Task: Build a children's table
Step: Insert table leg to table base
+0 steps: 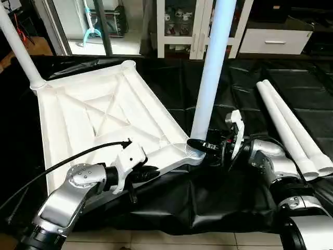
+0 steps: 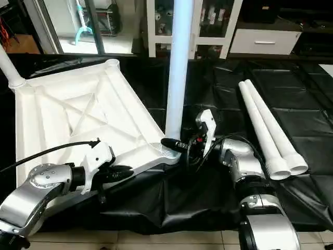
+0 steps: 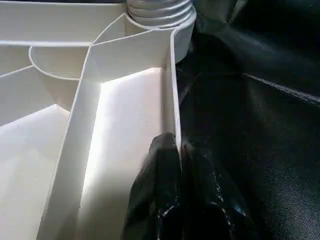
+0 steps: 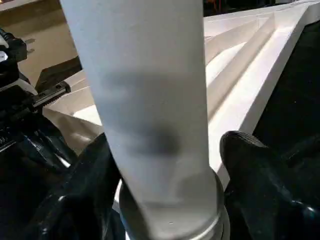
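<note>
The white tabletop (image 1: 78, 130) lies upside down on a black sheet, its X-ribs facing up. One leg (image 1: 20, 49) stands in the far left corner socket. Another leg (image 1: 212, 73) stands upright in the near right socket (image 1: 193, 152). My right gripper (image 1: 197, 147) is at this leg's base, open, with a finger on each side; in the right wrist view a small gap shows between one finger (image 4: 252, 175) and the leg (image 4: 145, 100). My left gripper (image 1: 152, 172) is shut on the tabletop's near rim (image 3: 174, 100), pinching the thin wall.
Two loose white legs (image 1: 291, 127) lie side by side on the black sheet (image 1: 218, 203) to the right. A white cabinet (image 1: 184, 26) and a drawer unit (image 1: 273, 40) stand at the back. A black cable (image 1: 62, 162) arcs over the tabletop from my left arm.
</note>
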Controlling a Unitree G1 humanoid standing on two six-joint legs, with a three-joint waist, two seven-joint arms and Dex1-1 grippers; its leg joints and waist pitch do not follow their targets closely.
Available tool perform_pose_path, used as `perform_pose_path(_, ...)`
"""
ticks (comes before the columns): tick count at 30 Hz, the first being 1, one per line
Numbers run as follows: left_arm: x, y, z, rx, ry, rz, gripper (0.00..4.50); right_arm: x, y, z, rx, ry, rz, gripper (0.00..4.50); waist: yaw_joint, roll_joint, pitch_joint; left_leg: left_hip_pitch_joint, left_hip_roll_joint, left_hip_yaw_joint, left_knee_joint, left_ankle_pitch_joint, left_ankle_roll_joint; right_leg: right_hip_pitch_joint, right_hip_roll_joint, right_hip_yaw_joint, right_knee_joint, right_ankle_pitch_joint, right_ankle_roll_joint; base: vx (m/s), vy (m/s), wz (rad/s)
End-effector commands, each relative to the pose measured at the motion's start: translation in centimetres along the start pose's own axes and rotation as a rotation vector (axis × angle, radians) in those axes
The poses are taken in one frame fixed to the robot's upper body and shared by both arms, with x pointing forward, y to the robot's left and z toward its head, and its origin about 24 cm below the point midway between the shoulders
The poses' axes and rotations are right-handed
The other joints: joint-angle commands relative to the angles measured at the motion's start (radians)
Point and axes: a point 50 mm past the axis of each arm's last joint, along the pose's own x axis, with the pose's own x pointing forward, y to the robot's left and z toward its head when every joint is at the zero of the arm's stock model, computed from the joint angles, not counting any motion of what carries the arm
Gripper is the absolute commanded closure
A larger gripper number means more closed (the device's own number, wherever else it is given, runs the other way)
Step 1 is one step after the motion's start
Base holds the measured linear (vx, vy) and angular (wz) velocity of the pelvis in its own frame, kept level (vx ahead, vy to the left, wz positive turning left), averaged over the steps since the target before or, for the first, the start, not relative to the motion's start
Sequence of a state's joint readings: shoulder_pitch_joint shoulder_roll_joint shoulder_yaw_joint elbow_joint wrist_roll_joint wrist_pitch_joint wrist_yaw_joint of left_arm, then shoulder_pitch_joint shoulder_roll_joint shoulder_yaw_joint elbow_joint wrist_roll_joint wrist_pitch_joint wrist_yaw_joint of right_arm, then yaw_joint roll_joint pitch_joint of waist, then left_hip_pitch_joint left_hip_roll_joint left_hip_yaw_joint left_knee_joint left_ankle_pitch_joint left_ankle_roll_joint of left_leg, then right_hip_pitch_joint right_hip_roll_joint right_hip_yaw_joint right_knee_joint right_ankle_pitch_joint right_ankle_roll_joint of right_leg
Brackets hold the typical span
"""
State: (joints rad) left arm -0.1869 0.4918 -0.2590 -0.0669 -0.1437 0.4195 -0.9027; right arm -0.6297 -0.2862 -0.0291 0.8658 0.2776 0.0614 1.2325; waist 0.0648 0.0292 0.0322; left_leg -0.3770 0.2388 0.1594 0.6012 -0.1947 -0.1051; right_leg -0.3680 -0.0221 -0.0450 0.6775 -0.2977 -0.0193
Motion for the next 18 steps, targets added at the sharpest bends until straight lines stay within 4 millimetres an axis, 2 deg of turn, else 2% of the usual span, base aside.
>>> perform_pose_path(1, 0.0, -0.6, -0.6, -0.018, 0.019, -0.049, 4.5, -1.3, -0.8, 0.5, -0.016, -0.03, -0.101, 1.55, -0.003, -0.01, -0.062, 0.005, -0.009, 0.008, -0.038, 0.03, 0.094, 0.058, -0.072, 0.042, -0.065, 0.462, -0.194, 0.0, 0.0, 0.0)
perform_pose_path(3, 0.1, -0.5, -0.6, -0.02, 0.025, -0.035, 4.5, -0.9, -0.7, 0.0, -0.002, -0.027, -0.112, 1.62, -0.005, -0.01, -0.059, 0.005, -0.009, 0.008, -0.039, 0.027, 0.095, 0.056, -0.072, 0.042, -0.066, 0.453, -0.194, 0.0, 0.0, 0.0)
perform_pose_path(6, 0.5, 0.1, -0.4, -0.02, 0.028, 0.023, 4.5, -0.3, -0.7, -0.7, 0.006, -0.016, -0.17, 1.96, -0.01, -0.009, -0.054, 0.008, -0.007, 0.008, -0.045, -0.004, 0.079, 0.053, -0.076, 0.044, -0.074, 0.38, -0.198, 0.0, 0.0, 0.0)
perform_pose_path(9, 1.7, 0.7, 0.2, -0.031, 0.012, 0.106, 4.5, 0.9, -1.0, -1.6, 0.022, -0.02, -0.338, 2.05, -0.016, -0.007, -0.05, 0.01, -0.007, 0.008, -0.048, -0.03, 0.054, 0.052, -0.079, 0.047, -0.081, 0.304, -0.202, 0.0, 0.0, 0.0)
perform_pose_path(10, 2.8, 0.9, 0.6, -0.059, 0.013, 0.158, 4.5, 1.6, -1.4, -2.3, 0.046, -0.023, -0.502, 2.19, -0.017, -0.008, -0.049, 0.011, -0.008, 0.008, -0.05, -0.034, 0.041, 0.054, -0.082, 0.049, -0.083, 0.284, -0.2, 0.0, 0.0, 0.0)
perform_pose_path(12, 3.7, 1.1, 0.9, -0.083, 0.021, 0.2, 4.5, 1.9, -1.7, -2.7, 0.063, -0.015, -0.615, 2.27, -0.021, -0.008, -0.049, 0.013, -0.01, 0.007, -0.052, -0.028, 0.026, 0.054, -0.081, 0.05, -0.085, 0.27, -0.198, 0.0, 0.0, 0.0)
perform_pose_path(13, 4.7, 1.6, 1.3, -0.113, 0.032, 0.269, 4.5, 2.0, -2.1, -3.1, 0.11, -0.032, -0.775, 2.27, -0.023, -0.008, -0.049, 0.012, -0.011, 0.007, -0.051, -0.025, 0.02, 0.056, -0.08, 0.049, -0.084, 0.272, -0.198, 0.0, 0.0, 0.0)
perform_pose_path(15, 5.7, 1.9, 1.9, -0.139, 0.036, 0.334, 4.5, 2.2, -2.3, -3.7, 0.184, -0.052, -0.912, 2.38, -0.026, -0.006, -0.05, 0.013, -0.013, 0.006, -0.051, -0.004, 0.014, 0.055, -0.078, 0.051, -0.083, 0.3, -0.197, 0.0, 0.0, 0.0)
perform_pose_path(16, 5.9, 2.0, 2.0, -0.145, 0.035, 0.349, 4.5, 2.3, -2.3, -3.8, 0.208, -0.058, -0.94, 2.38, -0.027, -0.008, -0.052, 0.012, -0.014, 0.005, -0.05, -0.005, 0.015, 0.059, -0.08, 0.052, -0.082, 0.317, -0.193, 0.0, 0.0, 0.0)
perform_pose_path(18, 7.7, 1.8, 3.4, -0.164, 0.002, 0.363, 4.5, 4.5, -1.0, -4.7, 0.247, -0.051, -0.92, 2.43, -0.029, -0.007, -0.054, 0.011, -0.014, 0.005, -0.048, -0.003, 0.025, 0.059, -0.077, 0.052, -0.081, 0.374, -0.179, 0.0, 0.0, 0.0)
